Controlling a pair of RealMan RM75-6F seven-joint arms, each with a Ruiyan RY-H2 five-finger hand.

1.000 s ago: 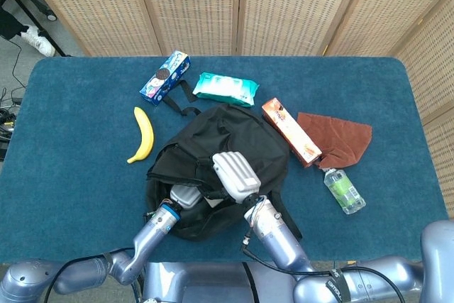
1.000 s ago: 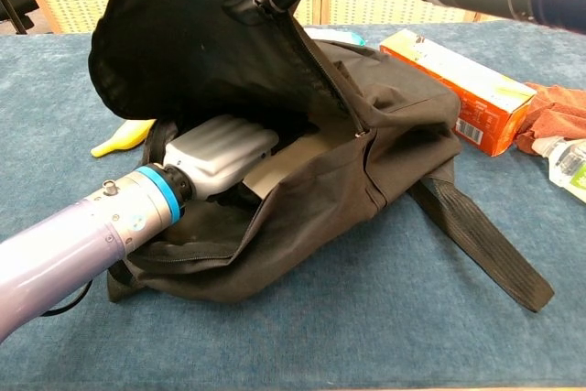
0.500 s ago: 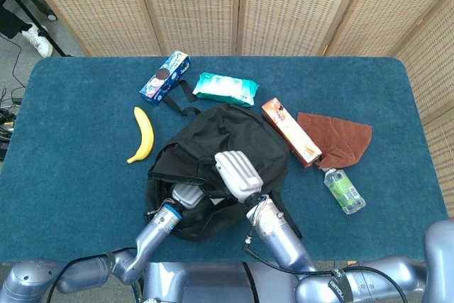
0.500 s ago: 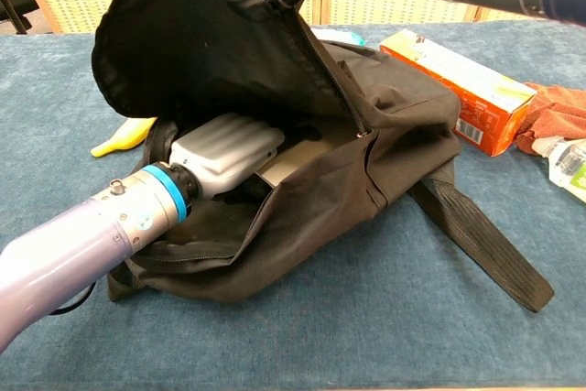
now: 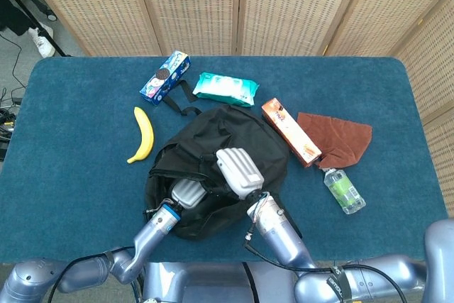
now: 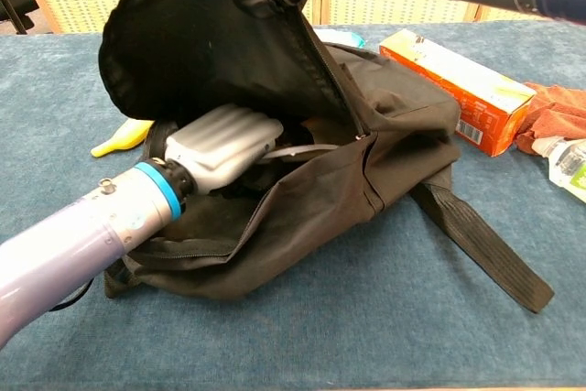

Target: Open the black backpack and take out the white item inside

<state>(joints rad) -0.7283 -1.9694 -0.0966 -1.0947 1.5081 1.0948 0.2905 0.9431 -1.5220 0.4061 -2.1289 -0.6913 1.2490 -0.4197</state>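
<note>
Head view high, looking down; chest view low, close; both share backpack (image 5: 227,147).

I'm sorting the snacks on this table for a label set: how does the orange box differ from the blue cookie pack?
The orange box is a long carton right of the black backpack, beside a brown cloth. The blue cookie pack is a shorter soft wrapper at the far left, picturing a dark cookie. Both lie flat on the table, aslant.

The left hand (image 5: 187,193) reaches into the open black backpack (image 5: 234,140) while the right hand (image 5: 239,172) lifts its flap.
</note>
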